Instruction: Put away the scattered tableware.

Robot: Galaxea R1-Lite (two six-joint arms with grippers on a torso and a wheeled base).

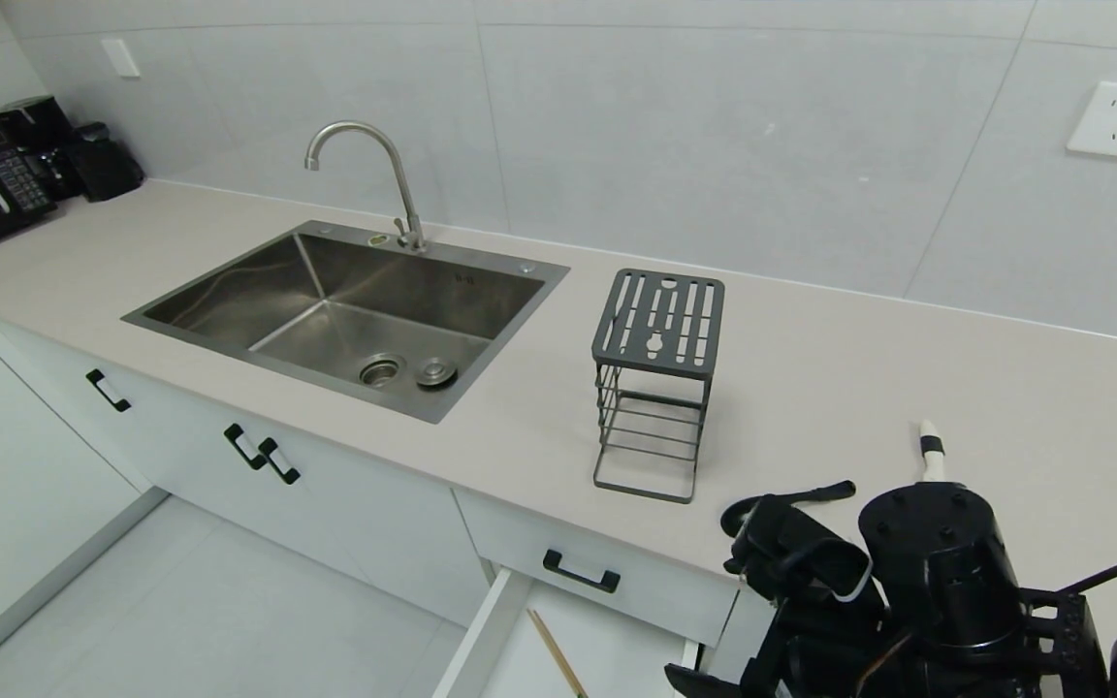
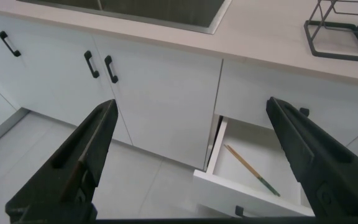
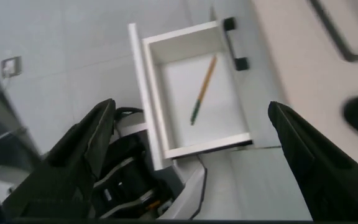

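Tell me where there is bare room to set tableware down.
Bare beige countertop lies between the stainless steel sink and the black wire rack, and right of the rack. The open white drawer holds one pair of wooden chopsticks only. Crowded: around the white-handled utensil.

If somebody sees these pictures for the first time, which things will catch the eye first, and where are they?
The steel sink set in the pale countertop draws the eye first, with a dark wire rack standing on the counter to its right. Below the counter edge, a white drawer stands pulled open, with a pair of chopsticks lying on its bottom.
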